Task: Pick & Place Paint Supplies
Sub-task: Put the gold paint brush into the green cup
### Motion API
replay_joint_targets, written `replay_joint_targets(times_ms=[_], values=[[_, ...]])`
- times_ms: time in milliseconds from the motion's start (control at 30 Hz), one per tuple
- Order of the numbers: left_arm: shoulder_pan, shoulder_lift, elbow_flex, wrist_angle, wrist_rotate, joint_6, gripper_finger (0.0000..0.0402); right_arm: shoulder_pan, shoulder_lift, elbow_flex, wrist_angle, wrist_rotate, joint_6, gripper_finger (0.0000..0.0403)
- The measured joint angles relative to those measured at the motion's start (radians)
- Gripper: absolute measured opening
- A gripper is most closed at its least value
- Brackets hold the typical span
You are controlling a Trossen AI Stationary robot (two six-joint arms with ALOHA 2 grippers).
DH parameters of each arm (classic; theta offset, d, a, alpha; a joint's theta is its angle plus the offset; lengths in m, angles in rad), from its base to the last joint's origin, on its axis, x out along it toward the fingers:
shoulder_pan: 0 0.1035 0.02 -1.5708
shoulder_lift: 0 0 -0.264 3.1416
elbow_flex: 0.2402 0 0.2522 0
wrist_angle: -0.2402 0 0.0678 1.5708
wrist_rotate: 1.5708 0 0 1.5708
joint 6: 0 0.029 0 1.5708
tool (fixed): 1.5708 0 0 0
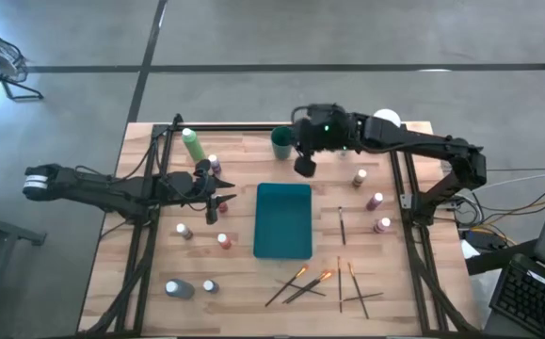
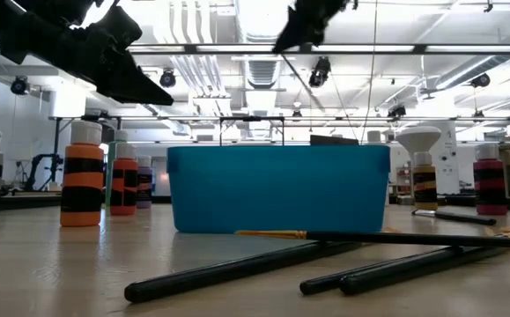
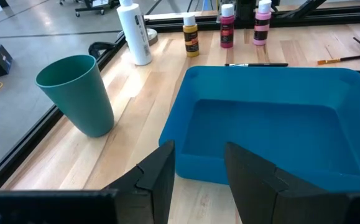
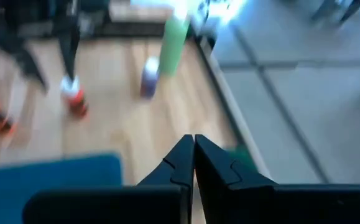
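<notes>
High view, left gripper (image 1: 218, 200): raised over the surface (image 1: 244, 292), left of the tray (image 1: 283, 219), with bottles (image 1: 184, 230) close around it.
High view, right gripper (image 1: 304, 168): raised beside the cup (image 1: 281, 143), just behind the tray.
High view, supplies: bottles stand upright in groups on both sides of the tray; the green bottle (image 1: 193, 143) stands at the far left; none is in the tray.
High view, brushes (image 1: 291, 282): they lie flat in front of the tray, crossed, long axes diagonal, orange tips toward the far right.
High view, lone brush (image 1: 342, 224): it lies parallel to the tray's long side.
Low view, bottles (image 2: 83, 176): upright, axes vertical; the brushes (image 2: 237, 273) lie nearly across the view.
Left wrist view, left gripper (image 3: 198, 155): fingers apart, nothing between them, aimed at the tray (image 3: 273, 124) wall.
Right wrist view, right gripper (image 4: 194, 140): fingers together, empty.
Risk, bottles: likely to tip if a finger strikes a neighbour, since they stand close.
Risk, brushes: thin and flat on the wood; a grasp across the crossed pile could lift two or slip off.
Risk, arms: both work near the tray's far end and could collide.
</notes>
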Motion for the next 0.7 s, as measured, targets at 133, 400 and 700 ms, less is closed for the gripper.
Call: replay_joint_targets(times_ms=[133,400,700], values=[[0.000,0.000,0.000,0.000,0.000,0.000,0.0145,-0.043,0.004,-0.018,0.178,-0.032,-0.043,0.0008],[0.000,0.000,0.000,0.000,0.000,0.000,0.0145,-0.142,0.019,-0.161,0.598,-0.136,-0.067,0.0008],[0.000,0.000,0.000,0.000,0.000,0.000,0.0145,-0.249,0.021,-0.386,0.962,-0.191,-0.026,0.0008]])
